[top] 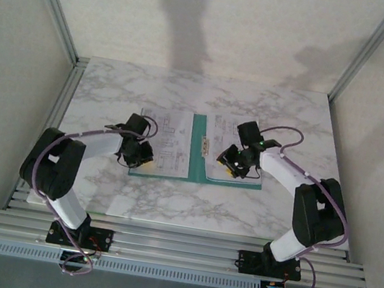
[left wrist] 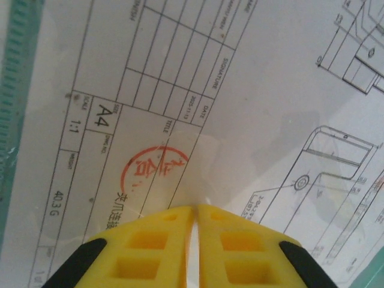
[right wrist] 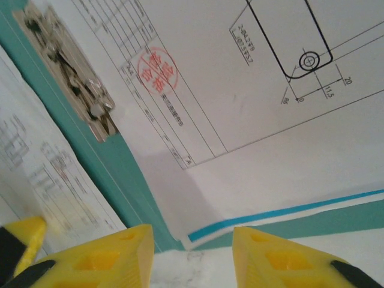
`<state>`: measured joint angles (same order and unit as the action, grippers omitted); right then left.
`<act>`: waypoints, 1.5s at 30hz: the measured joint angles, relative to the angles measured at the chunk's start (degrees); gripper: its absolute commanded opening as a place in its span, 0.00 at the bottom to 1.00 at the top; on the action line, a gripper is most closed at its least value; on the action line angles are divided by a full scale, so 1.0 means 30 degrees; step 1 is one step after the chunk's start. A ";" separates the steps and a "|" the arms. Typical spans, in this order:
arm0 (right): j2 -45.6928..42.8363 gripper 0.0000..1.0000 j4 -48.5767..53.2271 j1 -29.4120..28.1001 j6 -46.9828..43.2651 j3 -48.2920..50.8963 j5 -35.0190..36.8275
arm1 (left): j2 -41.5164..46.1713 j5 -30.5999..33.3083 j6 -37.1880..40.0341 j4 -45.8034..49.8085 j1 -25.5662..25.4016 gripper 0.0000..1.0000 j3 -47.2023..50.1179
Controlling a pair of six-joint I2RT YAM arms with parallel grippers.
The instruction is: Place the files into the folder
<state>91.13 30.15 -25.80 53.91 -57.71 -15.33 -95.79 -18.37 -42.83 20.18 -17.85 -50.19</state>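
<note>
Lying open on table point(top: 257, 103), teal folder point(top: 196, 145) bearing files point(top: 168, 133); left gripper point(left wrist: 195, 209) pinching files, right gripper point(right wrist: 192, 234) partly open.

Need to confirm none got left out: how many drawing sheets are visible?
2. The left sheet lies on the left half of the open folder, the right sheet on its right half. Others may lie underneath.

Soft, even light throws two faint shadows on the back wall point(top: 191, 12); both wrist views blur close up.
</note>
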 measured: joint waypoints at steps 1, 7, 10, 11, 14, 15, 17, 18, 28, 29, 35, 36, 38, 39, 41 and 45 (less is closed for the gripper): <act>-0.0087 0.38 -0.0146 0.0000 -0.0109 0.0197 -0.0226 | -0.0138 0.0131 0.0095 0.0109 0.0036 0.14 -0.0219; -0.0044 0.21 -0.1224 -0.0386 -0.0663 0.0787 -0.1807 | -0.0291 0.0510 0.0291 0.0357 0.0073 0.43 -0.0772; 0.0663 0.14 -0.1639 -0.0998 -0.0940 0.0306 -0.2732 | 0.0576 0.0590 0.0015 0.0736 0.0124 0.53 -0.0758; 0.1035 0.12 -0.1770 -0.1217 -0.1049 0.0036 -0.2980 | 0.1093 0.0583 -0.0044 0.0845 0.0197 0.54 -0.0736; 0.2273 0.10 -0.2149 -0.1858 -0.1217 -0.0758 -0.3512 | 0.2652 0.0335 -0.0102 0.0801 0.0896 0.54 -0.0597; 0.2616 0.09 -0.2215 -0.2011 -0.1239 -0.0984 -0.3599 | 0.3024 0.0189 -0.0080 0.0772 0.1260 0.55 -0.0495; 0.3424 0.06 -0.2346 -0.2339 -0.1268 -0.1508 -0.3803 | 0.3526 -0.0175 0.0007 0.0648 0.2251 0.55 -0.0124; 0.3694 0.06 -0.2368 -0.2448 -0.1275 -0.1698 -0.3825 | 0.3570 -0.0350 0.0080 0.0656 0.2718 0.55 0.0044; 0.5370 0.05 -0.2798 -0.2739 -0.1275 -0.2565 -0.3920 | 0.3053 -0.2142 0.1654 0.0801 0.5304 0.54 0.0670; 0.5515 0.04 -0.2812 -0.2761 -0.1268 -0.2565 -0.3920 | 0.2929 -0.2288 0.1807 0.0794 0.5406 0.54 0.0685; 0.5894 0.02 -0.2849 -0.2827 -0.1260 -0.2543 -0.3810 | 0.2178 -0.2987 0.2827 0.0794 0.5646 0.54 0.0780; 0.5894 0.02 -0.2849 -0.2827 -0.1260 -0.2543 -0.3767 | 0.2011 -0.3045 0.3002 0.0794 0.5646 0.54 0.0780; 0.5916 0.01 -0.2834 -0.2827 -0.1260 -0.2506 -0.3752 | 0.1800 -0.3147 0.3315 0.0794 0.5646 0.54 0.0787; 0.5952 0.00 -0.2849 -0.2827 -0.1268 -0.2470 -0.3694 | 0.1719 -0.3206 0.3475 0.0794 0.5646 0.54 0.0794; 0.6062 0.00 -0.2834 -0.2827 -0.1275 -0.2397 -0.3526 | 0.1625 -0.3271 0.3752 0.0794 0.5646 0.54 0.0801; 0.6200 0.00 -0.2834 -0.2827 -0.1428 -0.2368 -0.3453 | 0.1610 -0.3417 0.4197 0.0794 0.5646 0.55 0.0845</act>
<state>109.73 21.65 -34.28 49.63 -64.82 -25.69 -90.96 -28.62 -30.24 22.57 -0.91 -47.66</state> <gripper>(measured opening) 0.051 0.548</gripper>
